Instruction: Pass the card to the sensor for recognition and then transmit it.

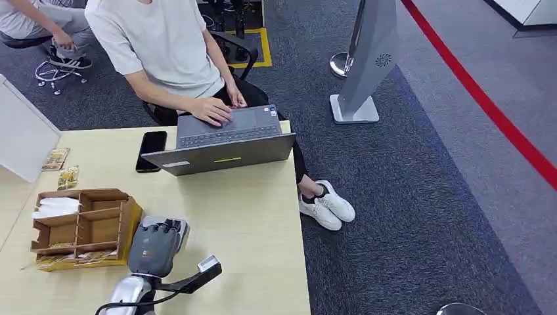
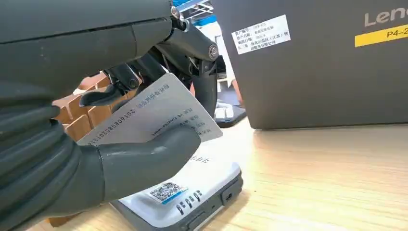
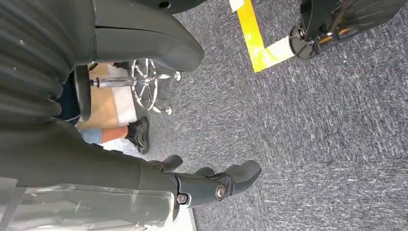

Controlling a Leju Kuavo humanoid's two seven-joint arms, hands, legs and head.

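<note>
We see a pale wood table point(image 1: 249, 216) taking the left half of the head view, w/ dark grey carpet point(image 1: 420, 197) to its right and a red floor line point(image 1: 486, 98) running diagonally at far right. A grey standing panel on a base point(image 1: 368, 65) sits on the carpet beyond the table. A person in a pale tee point(image 1: 164, 46) sits at the far edge, hands on a grey laptop point(image 1: 226, 141); a black phone point(image 1: 151, 151) lies just left of the laptop. At the left side of the table we note a brown cardboard organiser point(image 1: 85, 226) w/ compartments, and a white board point(image 1: 23, 134) at far left.

Left hand point(image 1: 156, 246) is over the near part of the table, just right of the organiser. In the left wrist view it pinches the card point(image 2: 154, 115) btwn thumb and fingers, white w/ printed text, tilted, right above the white-topped grey sensor point(image 2: 192, 192) lying on the table; we can't tell if card and sensor touch.

Right hand point(image 3: 211, 185) hangs over carpet, fingers open, nothing in it. Yellow floor tape point(image 3: 255, 38) lies beyond it.
</note>
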